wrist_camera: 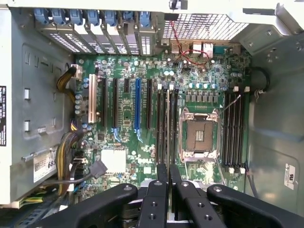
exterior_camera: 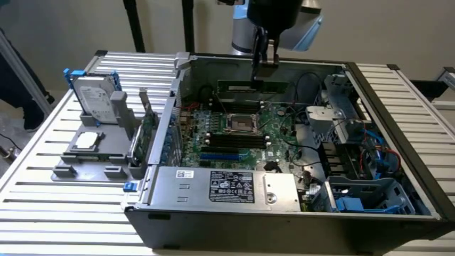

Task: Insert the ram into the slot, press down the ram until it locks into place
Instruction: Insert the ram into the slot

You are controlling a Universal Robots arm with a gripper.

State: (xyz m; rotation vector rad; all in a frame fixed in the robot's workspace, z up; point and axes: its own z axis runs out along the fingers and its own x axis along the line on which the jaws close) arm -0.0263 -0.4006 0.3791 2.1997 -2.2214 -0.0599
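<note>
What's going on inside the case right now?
The arm's pincer is shut on the ram, holding it edge-down above the motherboard inside the open computer case. In the wrist view the stick lines up over the black slots beside the CPU socket. It is not seated yet.

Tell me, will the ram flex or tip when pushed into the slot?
Probably stiff: the ram hangs straight from the gripper. Thin and held mid-length, it may tilt if one end meets the slot first. Likely light for its length.
</note>
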